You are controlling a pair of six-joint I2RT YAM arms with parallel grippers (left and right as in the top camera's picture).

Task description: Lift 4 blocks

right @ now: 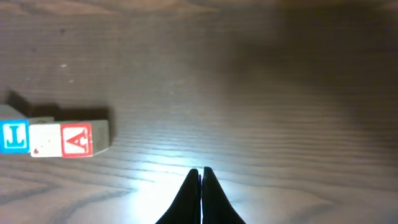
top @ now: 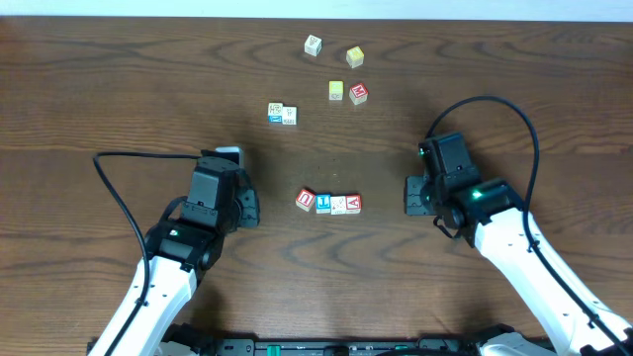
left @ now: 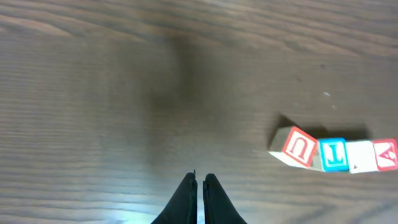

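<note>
Four blocks lie in a touching row at the table's middle: a red U block (top: 306, 199) (left: 298, 147), a blue block (top: 323, 203) (left: 334, 154) (right: 13, 137), a white block (top: 338, 204) (left: 360, 155) (right: 45, 140) and a red block (top: 353, 203) (left: 387, 155) (right: 76, 139). My left gripper (top: 229, 160) (left: 199, 178) is left of the row, well apart from it, shut on nothing. My right gripper (top: 435, 150) (right: 201, 171) is right of the row, also apart and shut on nothing. Both point down at bare wood.
Further back lie other cubes: a white one (top: 313, 44), two yellow ones (top: 354, 56) (top: 336, 90), a red one (top: 358, 93) and a touching pair (top: 282, 113). Black cables loop beside each arm (top: 109, 173) (top: 514, 114).
</note>
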